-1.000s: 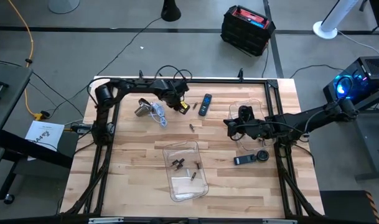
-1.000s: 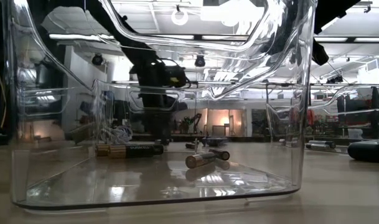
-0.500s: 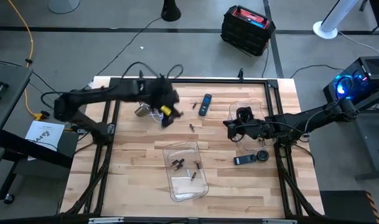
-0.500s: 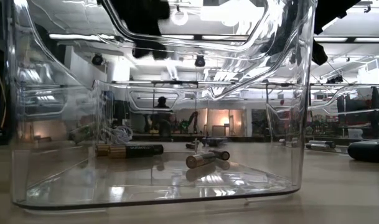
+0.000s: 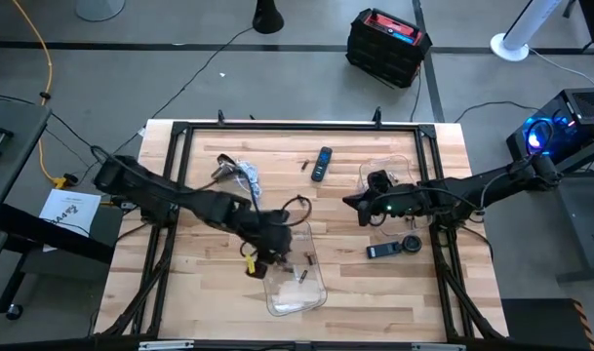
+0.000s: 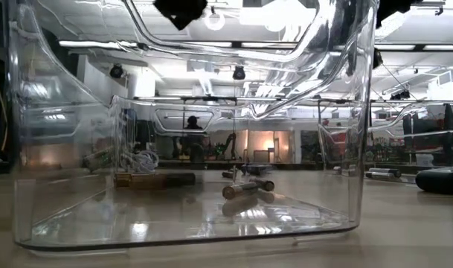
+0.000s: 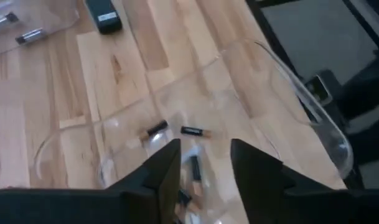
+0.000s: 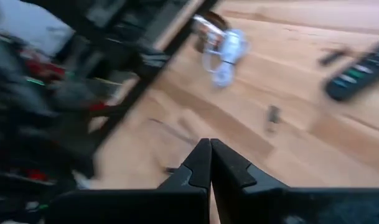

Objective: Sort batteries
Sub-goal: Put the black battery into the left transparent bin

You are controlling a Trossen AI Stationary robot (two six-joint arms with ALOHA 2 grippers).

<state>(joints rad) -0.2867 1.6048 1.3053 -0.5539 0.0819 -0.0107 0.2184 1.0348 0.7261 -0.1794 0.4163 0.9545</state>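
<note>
Clear plastic, and steep-walled, is the bin at the near middle of the bench, and the left gripper hangs over its left edge. The wrist view looks down between the two fingers onto the bin floor, where several batteries lie scattered. The jaws stand a moderate way apart and nothing shows between the tips, so the left gripper looks released; whether a battery sits lower down, out of sight, cannot be told.

What could go wrong: the gripper is close to the bin's thin wall, and a low sideways move could shove or tip the light container and spill the batteries already in it. A cell let go from height could also bounce off the slick floor.

More batteries lie loose on the far part of the bench, just left of the black remote, and one more a little nearer. They are tiny and round, so a slightly off-centre pinch would likely roll them away.

The right gripper is moving right of centre, beside a second clear bin, its fingers pressed together on nothing.
</note>
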